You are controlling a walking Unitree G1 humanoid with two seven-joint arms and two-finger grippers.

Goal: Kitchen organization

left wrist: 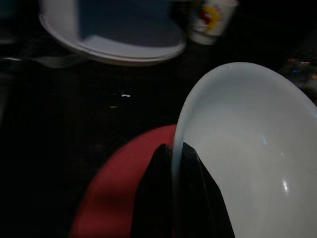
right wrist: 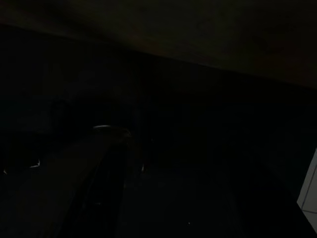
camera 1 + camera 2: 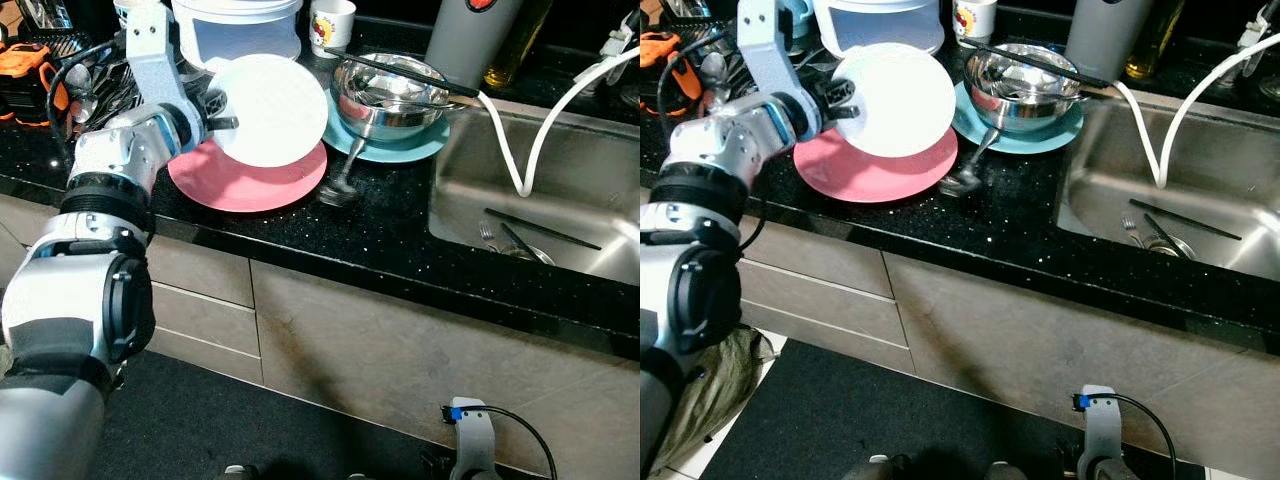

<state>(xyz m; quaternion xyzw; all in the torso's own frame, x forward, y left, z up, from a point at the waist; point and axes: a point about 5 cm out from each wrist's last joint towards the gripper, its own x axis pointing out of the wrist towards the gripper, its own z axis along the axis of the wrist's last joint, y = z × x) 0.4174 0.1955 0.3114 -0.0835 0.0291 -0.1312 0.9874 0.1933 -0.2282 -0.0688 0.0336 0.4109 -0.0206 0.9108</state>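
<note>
1. Left eye view: the left gripper pinches the left rim of a white plate and holds it tilted above a pink plate that lies on the black surface. Just beside them, a steel bowl stands on a teal plate, with black chopsticks across it and a ladle leaning down from it.
2. Right eye view: the sink holds a fork and more chopsticks.
3. Left wrist view: the jaws are pressed on the white plate's edge, one finger on each face.
4. Right wrist view: too dark; I cannot tell the state of the right jaws, and this arm seems idle.
5. I judge the step is carrying the white plate; next it needs a steady move to its place, without slipping.
</note>
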